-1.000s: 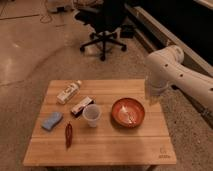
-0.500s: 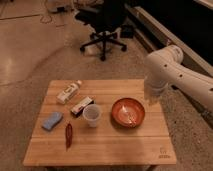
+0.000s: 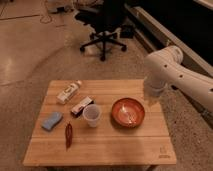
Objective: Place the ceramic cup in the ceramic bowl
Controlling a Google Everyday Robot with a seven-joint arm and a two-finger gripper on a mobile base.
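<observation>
Now we are judging that the reaching step is in hand, not yet the grasp. The ceramic cup (image 3: 92,114) is standing upright on the tabletop (image 3: 125,146), just beside the ceramic bowl (image 3: 128,112), at its nine o'clock. The gripper (image 3: 150,96) is hanging at the bowl's two o'clock, apart from the cup; we cannot tell its state. Next, we are thinking, it is needing to cross toward nine o'clock and descend around the cup.
</observation>
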